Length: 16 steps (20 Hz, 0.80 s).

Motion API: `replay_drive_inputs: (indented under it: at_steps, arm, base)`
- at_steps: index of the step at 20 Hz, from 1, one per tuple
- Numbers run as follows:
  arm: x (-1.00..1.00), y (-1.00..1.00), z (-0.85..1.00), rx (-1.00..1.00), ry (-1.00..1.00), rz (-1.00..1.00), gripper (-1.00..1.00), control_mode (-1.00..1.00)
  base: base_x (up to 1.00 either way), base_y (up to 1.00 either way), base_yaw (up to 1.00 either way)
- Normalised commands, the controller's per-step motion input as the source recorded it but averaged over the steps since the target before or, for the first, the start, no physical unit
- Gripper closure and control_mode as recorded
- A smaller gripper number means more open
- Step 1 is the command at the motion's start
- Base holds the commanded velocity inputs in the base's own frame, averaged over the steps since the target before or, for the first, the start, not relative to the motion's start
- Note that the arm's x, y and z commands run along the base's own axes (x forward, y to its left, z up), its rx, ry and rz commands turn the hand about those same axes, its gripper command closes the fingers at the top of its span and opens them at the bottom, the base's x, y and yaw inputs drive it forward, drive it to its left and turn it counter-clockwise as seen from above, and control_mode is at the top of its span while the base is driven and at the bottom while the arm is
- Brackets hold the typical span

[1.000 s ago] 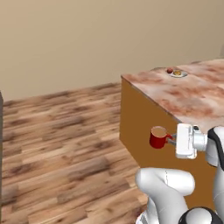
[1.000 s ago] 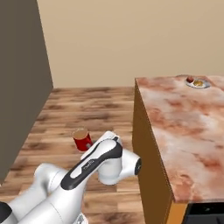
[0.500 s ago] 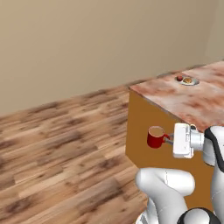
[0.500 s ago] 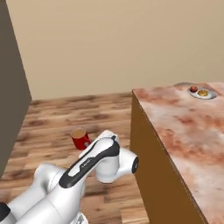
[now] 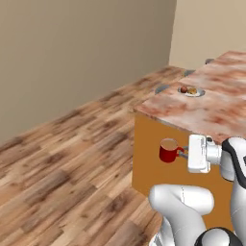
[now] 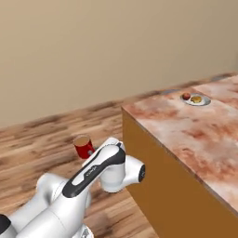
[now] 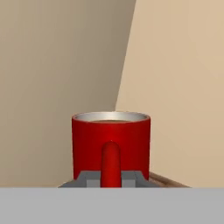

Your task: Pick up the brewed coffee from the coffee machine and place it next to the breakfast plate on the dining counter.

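Base drove on w/ the view swinging; the worktop (image 6: 186, 135) corner came nearer, plate (image 5: 191, 90) closer. Jaws pinched the mug (image 5: 168, 151) handle, mug held upright beside worktop's side, below its top; more turning and driving next.

Mug (image 5: 168, 152) glossy red, brown coffee inside, pale grey inner rim. Dining counter (image 6: 195, 125) top reddish-brown and cream marble, sides flat orange. Plate (image 6: 196, 100) grey, with golden-brown buns plus one dark red piece. Floor (image 5: 72, 163) brown wood planks, streaky grain. Walls (image 7: 57, 65) plain beige. Finger tips (image 7: 89, 178) dark grey.
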Motion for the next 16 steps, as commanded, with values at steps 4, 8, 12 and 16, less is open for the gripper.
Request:
replay_drive_inputs:
  at_steps: [4, 8, 12, 16]
  arm:
    - [0.0, 0.0, 0.0, 0.0, 0.0, 0.0, 1.0, 1.0]
    - [0.0, 0.0, 0.0, 0.0, 0.0, 0.0, 1.0, 1.0]
    - [0.0, 0.0, 0.0, 0.0, 0.0, 0.0, 1.0, 1.0]
    - [0.0, 0.0, 0.0, 0.0, 0.0, 0.0, 1.0, 1.0]
  base:
    - [0.91, 1.0, -0.56]
    - [0.89, 1.0, -0.55]
    - [0.79, 1.0, -0.54]
    - [0.66, 1.0, -0.54]
